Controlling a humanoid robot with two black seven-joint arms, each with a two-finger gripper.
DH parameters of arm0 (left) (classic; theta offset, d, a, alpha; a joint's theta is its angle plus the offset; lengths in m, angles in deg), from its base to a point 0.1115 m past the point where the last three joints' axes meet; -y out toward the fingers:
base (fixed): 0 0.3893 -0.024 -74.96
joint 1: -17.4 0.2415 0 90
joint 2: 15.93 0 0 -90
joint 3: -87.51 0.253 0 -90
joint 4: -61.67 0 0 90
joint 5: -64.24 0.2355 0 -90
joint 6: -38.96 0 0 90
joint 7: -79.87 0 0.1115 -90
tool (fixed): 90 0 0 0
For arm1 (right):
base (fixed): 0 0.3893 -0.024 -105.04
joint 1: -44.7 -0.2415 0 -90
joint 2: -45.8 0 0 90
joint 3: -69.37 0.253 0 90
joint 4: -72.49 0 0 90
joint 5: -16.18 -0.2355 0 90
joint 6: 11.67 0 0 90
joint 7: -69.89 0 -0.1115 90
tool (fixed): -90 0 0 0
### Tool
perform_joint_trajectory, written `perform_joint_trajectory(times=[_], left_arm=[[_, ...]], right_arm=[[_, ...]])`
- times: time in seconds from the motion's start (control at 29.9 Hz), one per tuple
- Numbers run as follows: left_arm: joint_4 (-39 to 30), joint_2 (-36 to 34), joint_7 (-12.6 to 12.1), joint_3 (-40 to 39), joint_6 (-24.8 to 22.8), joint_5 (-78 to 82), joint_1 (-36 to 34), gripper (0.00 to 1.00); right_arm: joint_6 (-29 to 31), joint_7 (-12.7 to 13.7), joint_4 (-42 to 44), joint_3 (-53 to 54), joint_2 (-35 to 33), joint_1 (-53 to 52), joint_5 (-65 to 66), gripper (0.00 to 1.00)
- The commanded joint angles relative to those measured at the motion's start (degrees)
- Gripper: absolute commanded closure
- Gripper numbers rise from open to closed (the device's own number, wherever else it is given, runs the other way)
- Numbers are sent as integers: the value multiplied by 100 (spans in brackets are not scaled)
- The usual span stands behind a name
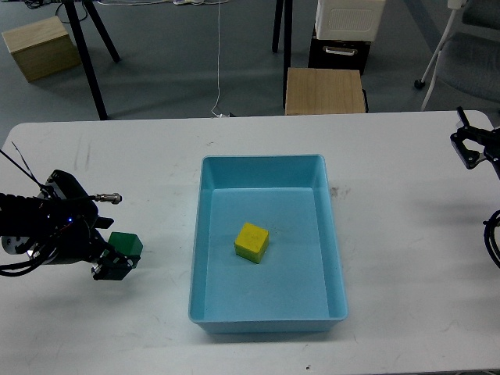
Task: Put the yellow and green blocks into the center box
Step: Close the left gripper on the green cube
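Note:
The yellow block [251, 241] lies inside the light blue box [336, 258] at the table's middle. The green block [126, 246] sits on the white table, left of the box. My left gripper [111, 264] is at the block's near left side, its dark fingers open above the block and partly covering it; it does not grip it. My right gripper [471, 148] is at the far right edge of the table, small and dark, away from both blocks.
A wooden stool [325, 91], a white bin on a black crate [344, 31] and a tripod leg [87, 62] stand behind the table. A cardboard box [39, 47] lies on the floor at far left.

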Motion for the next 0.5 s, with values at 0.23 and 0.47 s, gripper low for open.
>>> perform_joint_trajectory(times=[0.23, 0.47], left_arm=[[117, 70, 0, 14, -1, 9, 51, 0], [292, 263, 9, 14, -1, 289, 156, 0]], right_arm=[[0, -3, 1, -1, -1, 33, 0, 1], [9, -3, 1, -1, -1, 41, 0, 1]])
